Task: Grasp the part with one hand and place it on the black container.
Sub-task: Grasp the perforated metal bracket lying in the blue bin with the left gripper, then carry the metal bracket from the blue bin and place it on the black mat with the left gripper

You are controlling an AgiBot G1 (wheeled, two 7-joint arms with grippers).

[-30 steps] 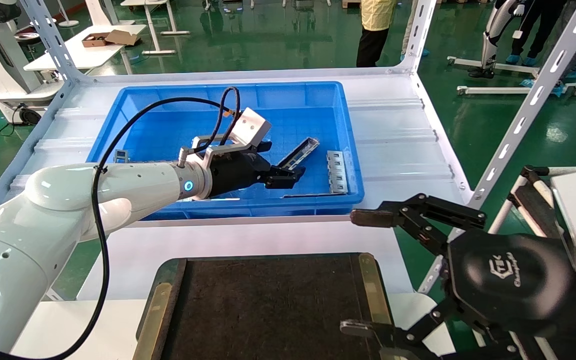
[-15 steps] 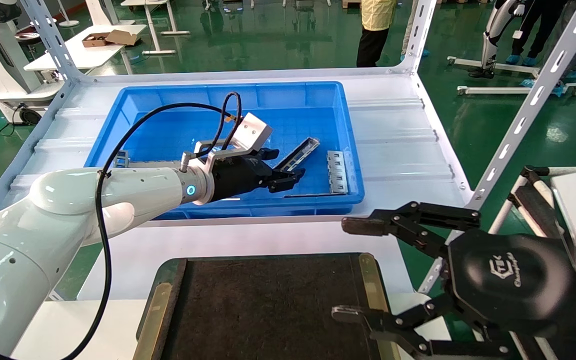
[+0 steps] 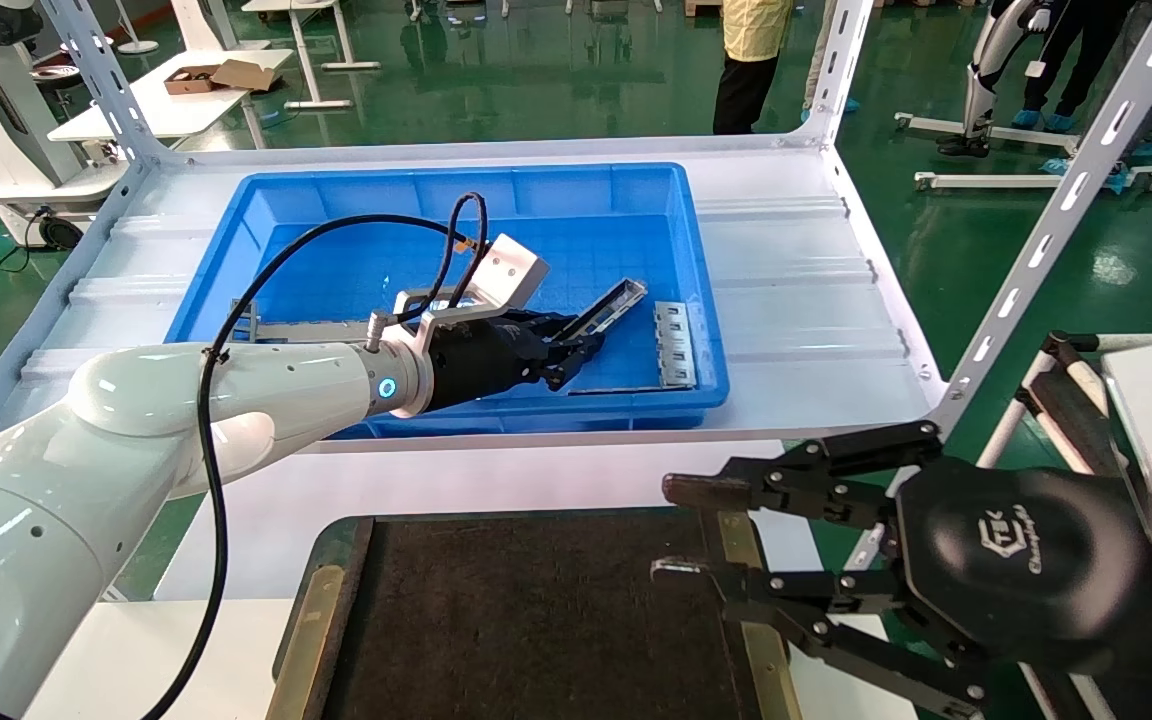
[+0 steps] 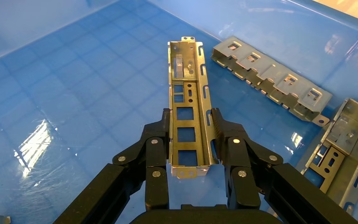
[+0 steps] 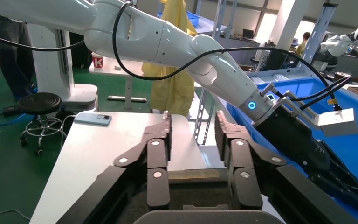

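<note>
The part (image 4: 188, 107) lies in the blue bin (image 3: 236, 230), its long axis running straight out ahead of your left gripper (image 4: 190, 140), which has closed around the near end: in the left wrist view both fingers (image 4: 157, 140) press against the raised side walls, so the bar looks held rather than merely straddled. In the head view the far end of the part (image 3: 608, 305) points up and away toward the bin's right wall, suggesting it is tilted or just clear of the floor, though you cannot tell which. A tabbed plate (image 4: 270, 79) sits just beside it, and another trough-shaped piece (image 4: 342, 144) lies near the right finger. The black container (image 3: 536, 620) waits on the table nearer to you, below the bin, so the move ahead is likely a lift and a draw back toward it. Your right gripper (image 3: 681, 530) hovers partly open and empty over the container's right edge.
</note>
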